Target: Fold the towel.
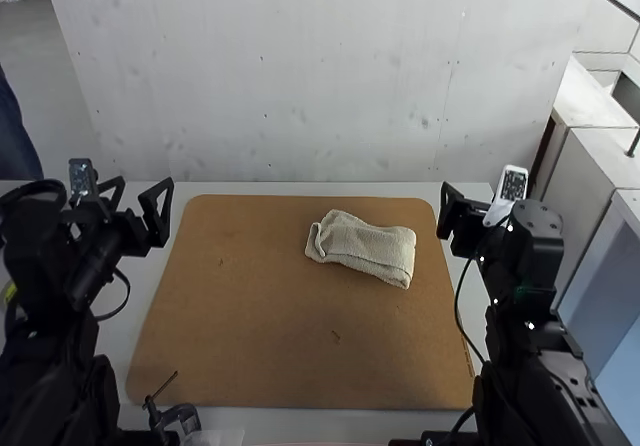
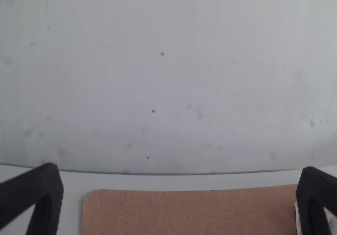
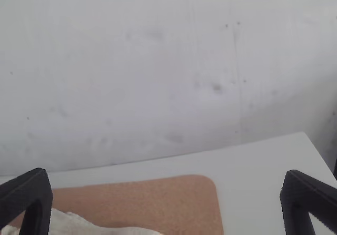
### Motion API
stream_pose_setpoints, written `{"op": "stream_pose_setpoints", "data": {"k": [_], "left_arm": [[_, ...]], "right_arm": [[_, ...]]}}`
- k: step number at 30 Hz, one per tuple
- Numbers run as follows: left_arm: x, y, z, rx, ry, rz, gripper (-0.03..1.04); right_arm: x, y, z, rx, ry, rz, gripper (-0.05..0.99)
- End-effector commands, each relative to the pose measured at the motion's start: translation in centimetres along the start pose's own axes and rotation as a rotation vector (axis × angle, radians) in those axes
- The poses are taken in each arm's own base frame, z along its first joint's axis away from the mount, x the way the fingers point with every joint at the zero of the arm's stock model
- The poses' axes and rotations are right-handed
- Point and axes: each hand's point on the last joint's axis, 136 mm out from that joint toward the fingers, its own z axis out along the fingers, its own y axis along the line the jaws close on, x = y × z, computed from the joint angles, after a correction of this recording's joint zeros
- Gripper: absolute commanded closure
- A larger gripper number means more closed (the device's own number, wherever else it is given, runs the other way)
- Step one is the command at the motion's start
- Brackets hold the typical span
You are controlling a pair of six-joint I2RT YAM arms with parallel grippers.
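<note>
A beige towel (image 1: 368, 248) lies as a compact, folded, slightly wrinkled bundle, longer than wide, with a rolled-over bit at its left end. My left gripper (image 1: 143, 188) is held up left of the board, far from the towel. My right gripper (image 1: 474, 202) hangs at the board's right, apart from the towel. In the left wrist view the left gripper (image 2: 180, 176) is open with nothing between its fingers, and a sliver of towel (image 2: 332, 223) peeks past one finger. The right gripper (image 3: 166, 177) is also open and empty in its wrist view, with the towel's upper edge (image 3: 89, 228) low down.
Under the towel is a brown board (image 1: 250, 306) with rounded corners, on a pale table (image 1: 300, 421). A light wall (image 1: 270, 86) rises behind the table. A small black clamp-like item (image 1: 180, 416) sits at the near left edge, and a white cabinet (image 1: 600, 156) stands at the right.
</note>
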Motion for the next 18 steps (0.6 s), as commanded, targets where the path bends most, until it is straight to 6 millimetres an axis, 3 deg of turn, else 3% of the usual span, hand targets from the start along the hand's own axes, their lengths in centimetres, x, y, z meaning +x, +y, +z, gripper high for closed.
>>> {"op": "stream_pose_setpoints", "data": {"k": [1, 3, 10, 18], "left_arm": [[0.4, -0.2, -0.5, 0.000, -0.015, 0.020, 0.01], [0.6, -0.2, -0.6, -0.002, -0.006, 0.032, 0.01], [1.1, -0.4, -0.6, 0.010, 0.016, 0.019, 0.02], [1.1, -0.5, -0.6, 0.019, 0.017, 0.020, 0.02]], "right_arm": [[-0.9, -0.2, -0.7, 0.010, -0.067, -0.016, -0.02], [0.3, -0.3, -1.0, 0.013, -0.022, -0.025, -0.02], [0.7, 0.2, -2.2, -0.006, -0.017, -0.066, -0.02], [4.1, -0.5, -2.3, 0.017, 0.123, -0.063, -0.03]]}}
